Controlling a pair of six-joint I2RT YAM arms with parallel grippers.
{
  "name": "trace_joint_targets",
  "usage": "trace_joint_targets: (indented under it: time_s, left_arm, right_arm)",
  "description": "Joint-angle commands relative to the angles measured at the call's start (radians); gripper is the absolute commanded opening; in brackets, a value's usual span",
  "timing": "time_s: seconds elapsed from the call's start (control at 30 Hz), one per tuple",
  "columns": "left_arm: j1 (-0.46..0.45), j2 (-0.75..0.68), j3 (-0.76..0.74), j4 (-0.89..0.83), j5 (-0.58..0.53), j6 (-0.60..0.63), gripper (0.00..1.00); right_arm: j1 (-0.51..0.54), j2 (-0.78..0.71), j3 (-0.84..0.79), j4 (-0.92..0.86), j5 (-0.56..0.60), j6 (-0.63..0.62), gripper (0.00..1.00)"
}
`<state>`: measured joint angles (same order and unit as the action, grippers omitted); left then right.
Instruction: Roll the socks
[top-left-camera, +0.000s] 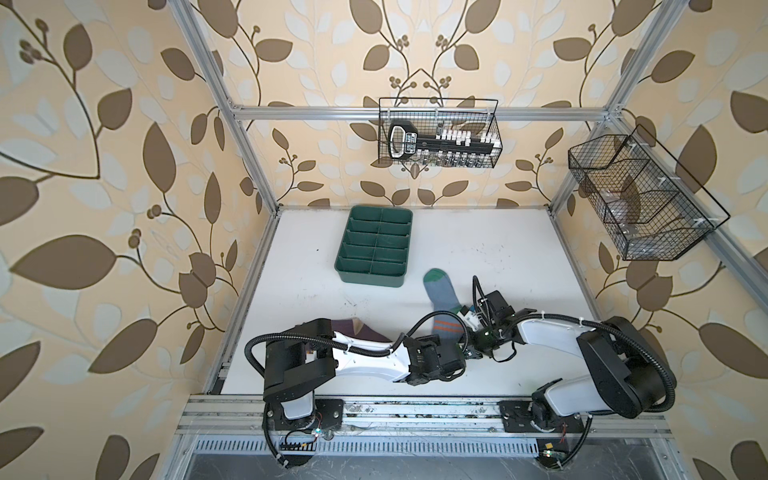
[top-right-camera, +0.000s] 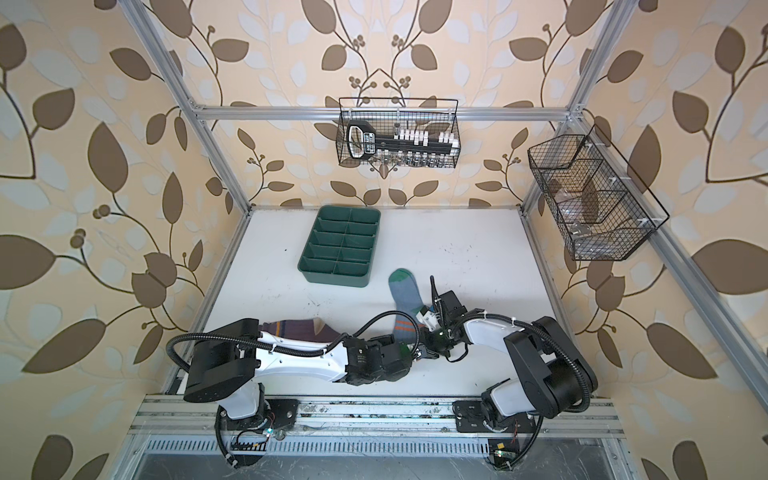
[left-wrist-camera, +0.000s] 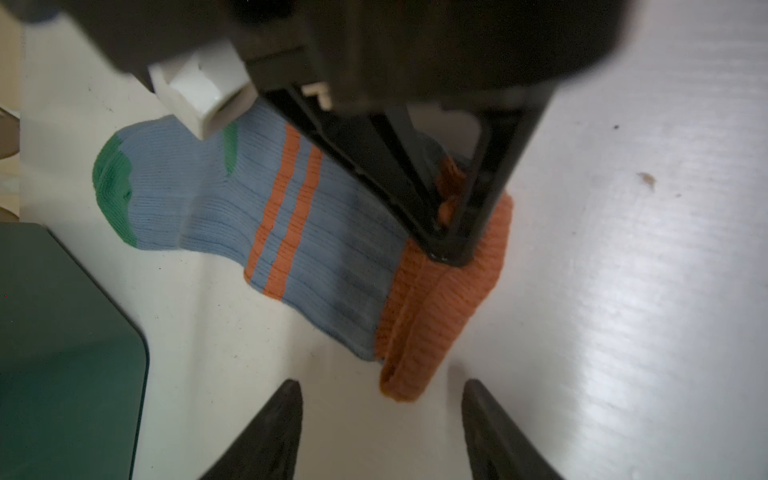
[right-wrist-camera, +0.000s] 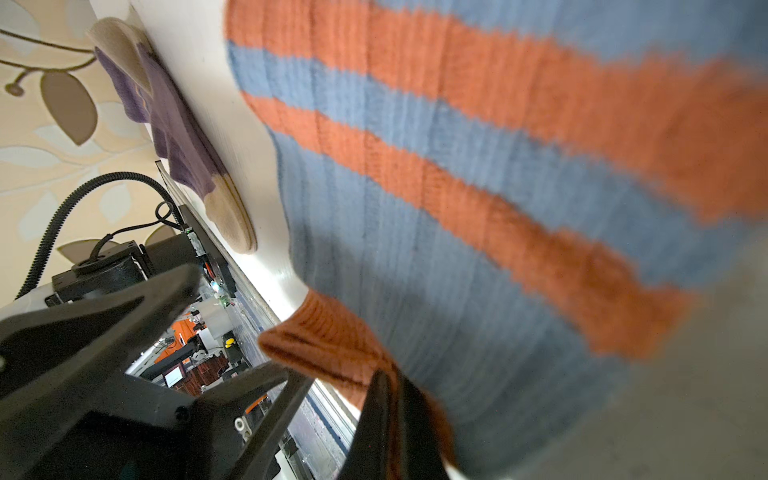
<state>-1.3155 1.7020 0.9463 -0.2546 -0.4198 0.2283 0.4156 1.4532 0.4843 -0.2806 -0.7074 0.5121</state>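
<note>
The grey-blue sock lies flat on the counter, toe toward the green tray. Right gripper is clamped on its orange cuff, which looks folded once at most. Left gripper is spread, empty, just beside the cuff. Purple sock lies flat, partly under the left arm. Rolling barely begun; both socks remain.

Grey-blue sock was noted as ribbed matt knit cloth; table as smooth, slightly glossy; green tray as matt plastic; basket as black wire.
</note>
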Motion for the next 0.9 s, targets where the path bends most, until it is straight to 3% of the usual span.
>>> trace_joint_targets:
  time_s: [0.0, 0.27, 0.87]
  left_arm:
    - [0.009, -0.045, -0.006, 0.067, -0.018, -0.011, 0.67]
    - [0.009, -0.219, -0.088, 0.137, 0.004, 0.088, 0.63]
    - [0.014, -0.075, -0.058, 0.185, 0.146, 0.039, 0.6]
  right_arm:
    - [0.01, 0.028, -0.058, -0.111, 0.095, 0.01, 0.0]
    - [0.005, 0.025, -0.056, -0.106, 0.088, 0.005, 0.0]
    - [-0.006, 0.016, -0.059, -0.093, 0.066, 0.005, 0.01]
